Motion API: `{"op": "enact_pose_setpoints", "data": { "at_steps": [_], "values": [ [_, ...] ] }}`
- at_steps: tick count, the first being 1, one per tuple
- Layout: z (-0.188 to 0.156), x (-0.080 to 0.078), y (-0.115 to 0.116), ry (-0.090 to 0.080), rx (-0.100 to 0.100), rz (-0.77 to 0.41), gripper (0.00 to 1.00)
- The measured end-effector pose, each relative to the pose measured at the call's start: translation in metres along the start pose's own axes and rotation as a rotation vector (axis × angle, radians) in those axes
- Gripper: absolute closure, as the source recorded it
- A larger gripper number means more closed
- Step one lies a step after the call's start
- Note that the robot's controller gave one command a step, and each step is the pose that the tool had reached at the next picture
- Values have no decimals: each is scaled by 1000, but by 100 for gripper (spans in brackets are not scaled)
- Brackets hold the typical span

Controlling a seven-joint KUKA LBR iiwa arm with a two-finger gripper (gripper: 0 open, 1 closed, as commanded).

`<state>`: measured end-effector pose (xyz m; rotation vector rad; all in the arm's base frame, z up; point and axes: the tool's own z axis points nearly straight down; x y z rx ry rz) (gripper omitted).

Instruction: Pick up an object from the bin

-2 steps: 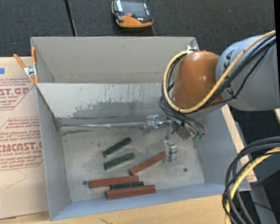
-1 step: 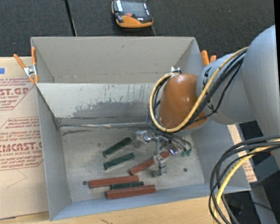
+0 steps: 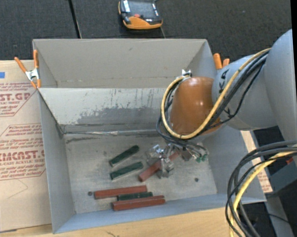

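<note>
Grey metal forms the bin (image 3: 54, 162), and every loose item in it lies flat on the floor. Nearest the front wall lies a long reddish-brown bar (image 3: 139, 203). A short dark green bar (image 3: 134, 196) lies just behind it and touches it. A second long reddish-brown bar (image 3: 120, 192) follows, parallel to the first. Further back, near mid-floor, two dark green bars lie side by side but apart, both tilted up to the right: the nearer one (image 3: 126, 170) and the farther one (image 3: 123, 155).

To their right lies a short reddish-brown bar (image 3: 148, 174), also tilted. Its middle is crossed by the gripper (image 3: 164, 162), which is lowered to the floor right of centre. Whether the gripper is open or closed, and whether it grips this bar, cannot be determined. Above the gripper sits the orange wrist cover (image 3: 191, 107), ringed by yellow-and-black cables (image 3: 164, 109). The lower part of the back wall, down to the floor, carries scuff marks.
</note>
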<state>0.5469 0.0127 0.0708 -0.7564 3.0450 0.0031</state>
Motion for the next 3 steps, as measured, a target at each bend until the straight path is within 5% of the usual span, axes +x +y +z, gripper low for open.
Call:
{"op": "enact_pose_setpoints", "data": {
  "at_steps": [3],
  "values": [
    [-11, 1, -1, 5, 0, -6, 100]
  ]
}}
